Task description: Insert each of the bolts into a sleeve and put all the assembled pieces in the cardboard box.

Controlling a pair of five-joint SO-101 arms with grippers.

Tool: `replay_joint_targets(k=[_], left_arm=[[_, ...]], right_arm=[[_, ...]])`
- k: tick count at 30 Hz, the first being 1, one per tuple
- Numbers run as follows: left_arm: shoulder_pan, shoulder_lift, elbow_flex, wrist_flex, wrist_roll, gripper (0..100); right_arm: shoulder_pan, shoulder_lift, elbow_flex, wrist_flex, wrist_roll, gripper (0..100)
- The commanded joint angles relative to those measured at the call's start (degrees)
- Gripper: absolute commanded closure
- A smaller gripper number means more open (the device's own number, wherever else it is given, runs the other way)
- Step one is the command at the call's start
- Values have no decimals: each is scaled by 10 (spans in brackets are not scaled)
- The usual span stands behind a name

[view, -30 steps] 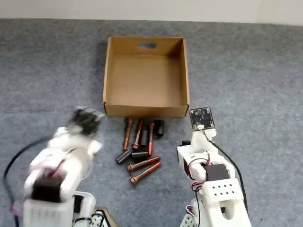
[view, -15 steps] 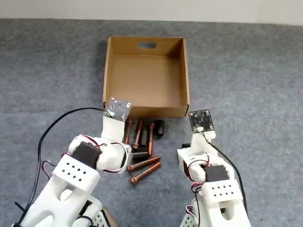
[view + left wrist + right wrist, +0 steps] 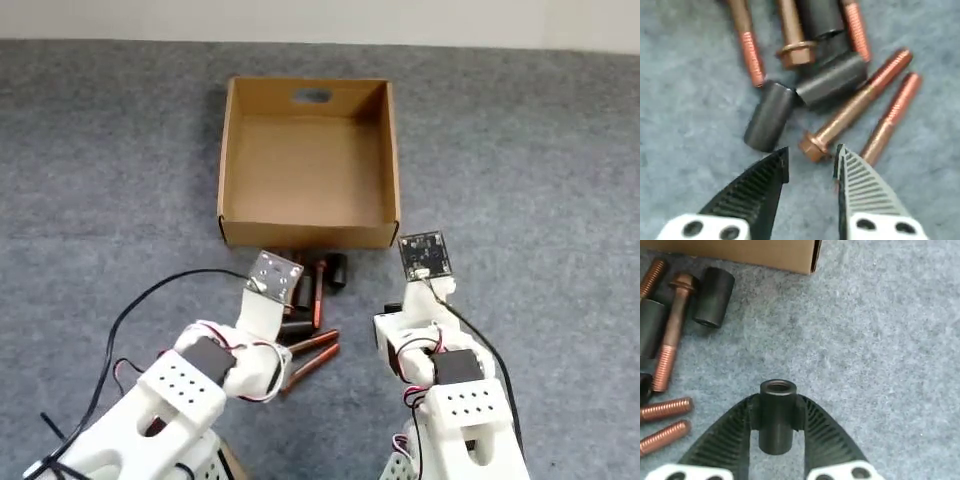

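Observation:
In the left wrist view my left gripper (image 3: 811,155) is open just above the carpet, its fingertips on either side of the hexagonal head of a copper bolt (image 3: 860,105). A black sleeve (image 3: 769,117) lies close beside that head, with a second sleeve (image 3: 832,80) and more bolts (image 3: 892,117) around it. My right gripper (image 3: 776,405) is shut on an upright black sleeve (image 3: 776,390), to the right of the pile. The cardboard box (image 3: 232,160) stands behind the pile (image 3: 312,345) with nothing inside.
Another loose sleeve (image 3: 715,297) and a bolt (image 3: 672,325) lie near the box's front right corner (image 3: 790,255). Grey carpet spreads open to the right of the right arm (image 3: 450,380). A black cable (image 3: 130,310) trails from the left arm.
The left arm has swung in from the left, and its wrist now hangs over the pile of bolts and sleeves. The right arm has stayed still with its sleeve.

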Motion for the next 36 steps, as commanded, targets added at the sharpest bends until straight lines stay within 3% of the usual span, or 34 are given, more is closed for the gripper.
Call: replay_joint_targets(k=[1, 8, 15, 27, 36], left_arm=[[5, -1, -3, -13, 6, 832], [5, 2, 3, -23, 6, 832], [7, -1, 49, -129, 6, 832], [7, -1, 51, -156, 4, 832], [2, -1, 48, -131, 2, 836]], right_arm=[[-2, -9, -4, -10, -1, 993], [-2, -9, -4, -10, -1, 993], [-2, -9, -4, -10, -1, 993], [-2, -9, -4, -10, -1, 993], [-2, -9, -3, -10, -1, 993]])
